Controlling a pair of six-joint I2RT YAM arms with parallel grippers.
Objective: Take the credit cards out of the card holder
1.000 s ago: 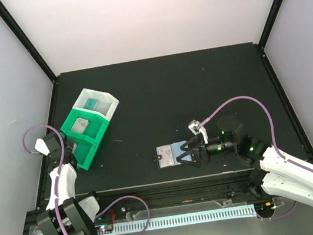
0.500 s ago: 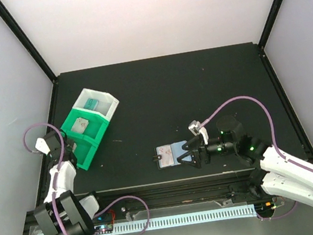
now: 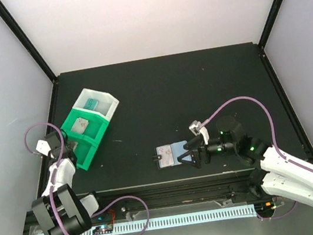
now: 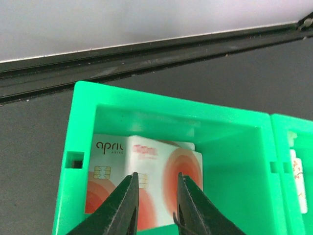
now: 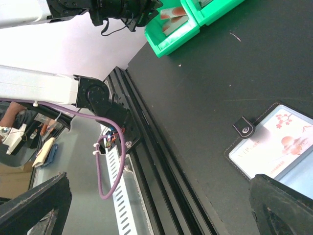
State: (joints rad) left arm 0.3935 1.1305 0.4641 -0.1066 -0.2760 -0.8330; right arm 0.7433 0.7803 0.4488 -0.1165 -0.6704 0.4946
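Note:
The card holder (image 3: 170, 153) lies open on the black table, a pale card showing in its clear pocket (image 5: 276, 147). My right gripper (image 3: 189, 159) hovers at its right end, jaws wide open and empty, and its fingers (image 5: 34, 205) frame the right wrist view. My left gripper (image 4: 156, 175) reaches into the near compartment of the green bin (image 4: 230, 161). Its jaws stand slightly apart above a credit card with a red round mark (image 4: 183, 164), which rests on another card (image 4: 105, 161). More cards sit in the other compartments: a grey one (image 3: 79, 125) and a teal one (image 3: 90, 103).
The white bin (image 3: 106, 103) joins the green bin (image 3: 92, 141) at the table's left edge, close to the side wall. Black rails and a slotted white cable duct (image 3: 178, 219) run along the near edge, and purple cables loop off both arms.
The left jaws were shut a second ago and now stand parted over the red-marked card in the bin. The left arm shifted slightly. The right arm and card holder stayed put.

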